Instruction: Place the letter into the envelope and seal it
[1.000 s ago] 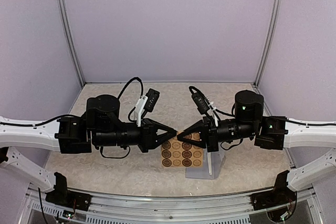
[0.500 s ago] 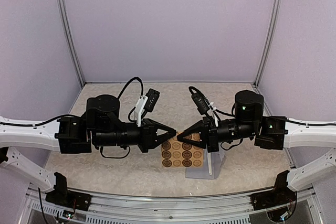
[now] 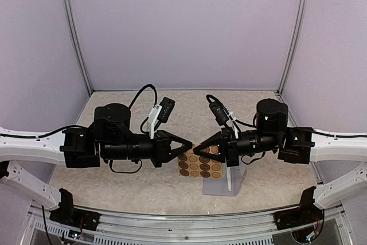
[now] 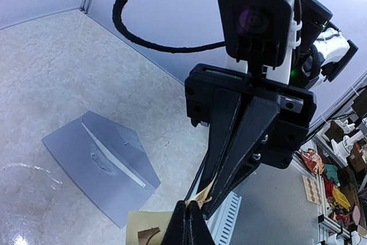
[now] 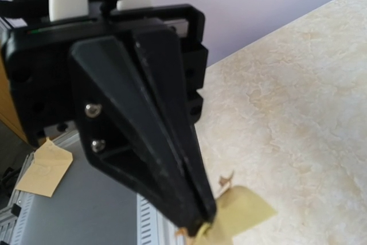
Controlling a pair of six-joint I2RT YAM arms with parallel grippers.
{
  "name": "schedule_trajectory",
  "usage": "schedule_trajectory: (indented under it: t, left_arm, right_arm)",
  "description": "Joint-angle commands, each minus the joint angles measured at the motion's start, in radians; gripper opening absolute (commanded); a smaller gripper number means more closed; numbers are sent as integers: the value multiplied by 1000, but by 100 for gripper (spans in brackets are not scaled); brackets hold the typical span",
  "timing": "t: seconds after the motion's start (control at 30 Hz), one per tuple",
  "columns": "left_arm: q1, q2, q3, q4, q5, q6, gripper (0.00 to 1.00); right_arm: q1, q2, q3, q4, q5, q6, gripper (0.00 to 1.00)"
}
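The grey-lavender envelope (image 3: 221, 186) lies flat on the table under my right arm. In the left wrist view the envelope (image 4: 97, 170) has its flap open, with a white strip along the fold. No separate letter shows. The tan sheet of round brown stickers (image 3: 200, 166) hangs tilted between both grippers. My left gripper (image 3: 189, 143) is shut on a corner of the sheet (image 4: 143, 225), its tips (image 4: 189, 215) pinched together. My right gripper (image 3: 196, 146) faces it tip to tip and is shut on the same edge (image 4: 207, 190). In the right wrist view the sheet (image 5: 243, 210) shows below the left gripper (image 5: 200, 225).
The two arms reach inward from both sides and meet over the table's near middle. A slotted white rail (image 4: 226, 222) and the metal frame (image 3: 183, 222) run along the near edge. Lavender walls close in the back and sides. A black cable (image 4: 143, 32) loops off the right wrist.
The sticker sheet has tilted, held between both grippers. The arms have barely moved.
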Motion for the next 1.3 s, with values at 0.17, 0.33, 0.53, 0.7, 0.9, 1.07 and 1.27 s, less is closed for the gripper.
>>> schedule_trajectory:
  t: [0.17,0.33,0.53,0.7,0.9,1.07,1.27]
  left_arm:
    - [-2,-13,-34,54,14,13,0]
    - [-2,-24,-40,56,-9,9,0]
    - [-2,-31,-48,61,-24,4,0]
    - [4,-41,-93,36,-38,-21,4]
    - [69,-75,-241,-5,-35,-196,30]
    - [53,-95,-369,-12,-39,-371,47]
    - [3,-79,-456,-26,-38,-482,49]
  right_arm:
    - [12,-23,9,13,39,13,24]
    - [10,-64,-17,16,50,27,35]
    - [10,-85,-40,-1,77,35,30]
    - [9,-102,-97,-38,170,64,52]
    - [16,-26,-152,-122,201,142,68]
    - [52,94,-182,-90,203,229,72]
    - [111,278,-108,-67,209,212,60]
